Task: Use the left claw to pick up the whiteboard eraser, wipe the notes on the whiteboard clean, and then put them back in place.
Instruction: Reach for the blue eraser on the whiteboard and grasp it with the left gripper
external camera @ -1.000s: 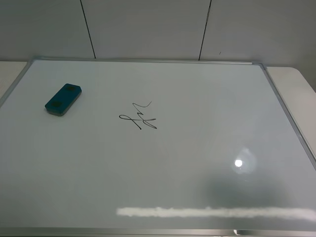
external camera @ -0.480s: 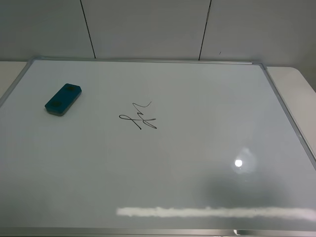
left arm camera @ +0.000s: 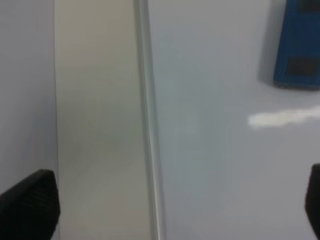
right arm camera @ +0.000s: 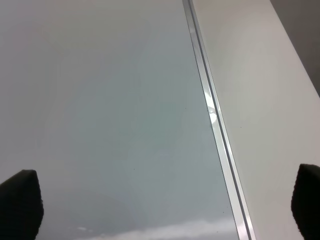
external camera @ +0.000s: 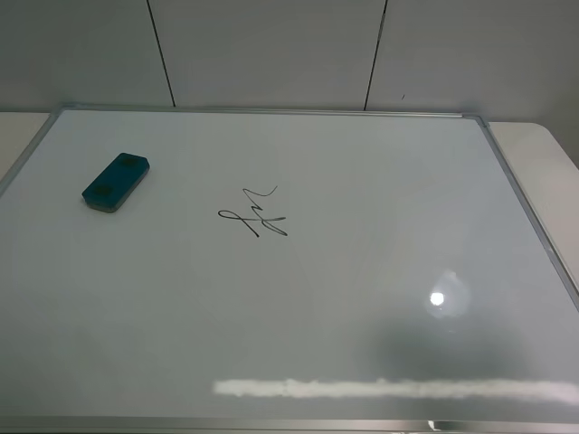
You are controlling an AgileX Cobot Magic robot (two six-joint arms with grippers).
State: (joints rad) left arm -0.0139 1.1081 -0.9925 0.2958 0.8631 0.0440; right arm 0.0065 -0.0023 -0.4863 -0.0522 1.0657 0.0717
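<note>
L pincer: matte black fingertips wide apart, empty, over thin silver frame of whiteboard. R pincer: same, spread, empty. Board surface glossy, flat, rect. notes: thin black loops, approx. centre. whiteboard eraser: teal rounded block, far-left on board, well apart from notes.

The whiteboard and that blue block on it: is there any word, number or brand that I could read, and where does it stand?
No readable text in any view.
The notes on the whiteboard: a black scribble of loops and crossing strokes, no legible letters.
The whiteboard eraser: two dark oval marks on top; any lettering in them is too small to read.
</note>
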